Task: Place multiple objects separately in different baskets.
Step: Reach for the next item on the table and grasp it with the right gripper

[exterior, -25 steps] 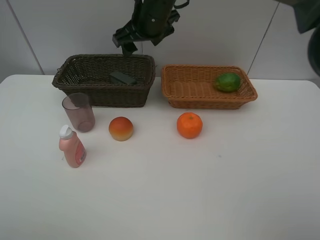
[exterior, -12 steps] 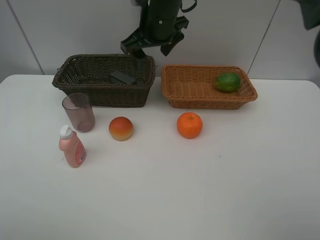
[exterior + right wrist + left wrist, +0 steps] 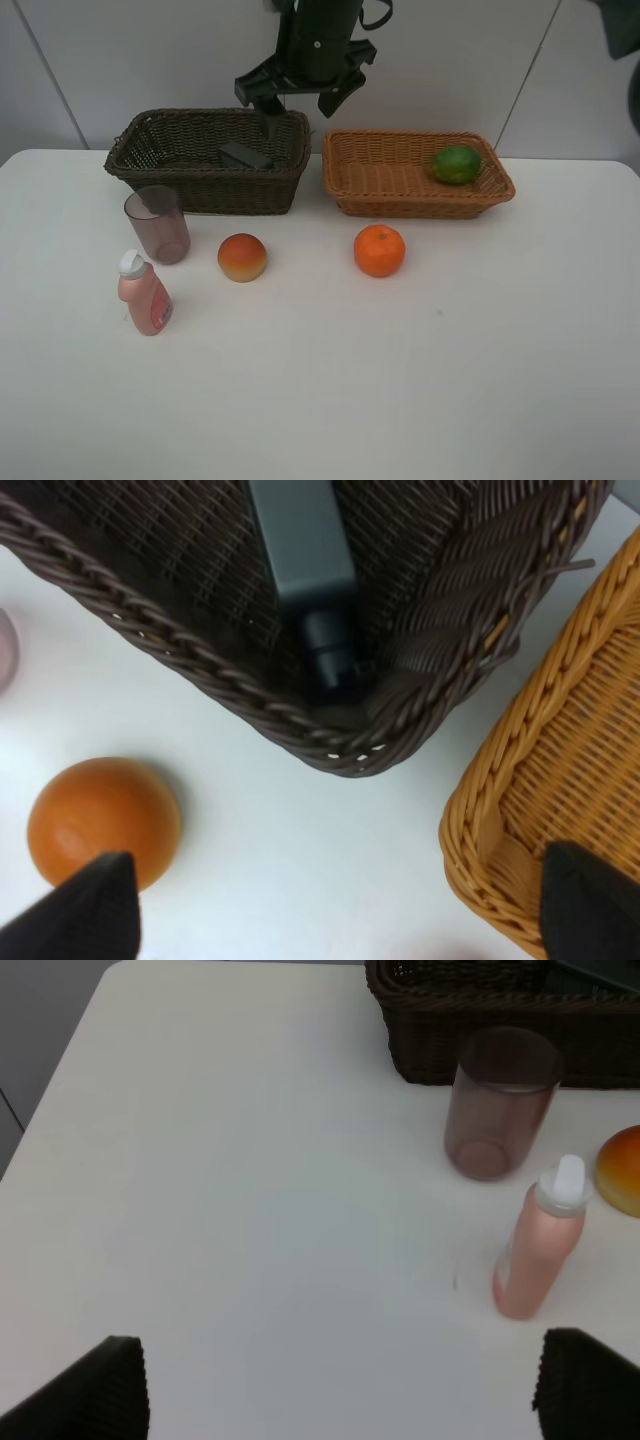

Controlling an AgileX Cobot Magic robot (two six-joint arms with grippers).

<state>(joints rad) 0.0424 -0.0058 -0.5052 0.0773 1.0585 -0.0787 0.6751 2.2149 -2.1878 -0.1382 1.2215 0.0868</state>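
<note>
The right gripper hangs with its dark fingertips spread wide above the white table. One corner of the dark brown basket is in sight, the black bottle lying inside, cap toward that corner. The light orange basket sits just beside it, and the peach-like fruit rests on the table near the dark one.

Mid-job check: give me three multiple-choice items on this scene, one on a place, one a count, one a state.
1. Where is the black bottle? A) in the dark brown basket B) in the tan basket C) in a gripper
2. How many items sit on the table outside the baskets? A) two B) four C) six
3. The right gripper is: A) shut on a fruit B) shut, empty C) open, empty
A: it lies inside that weave. B: cup, pink bottle, peach-like fruit, orange. C: fingertips apart, nothing between.
</note>
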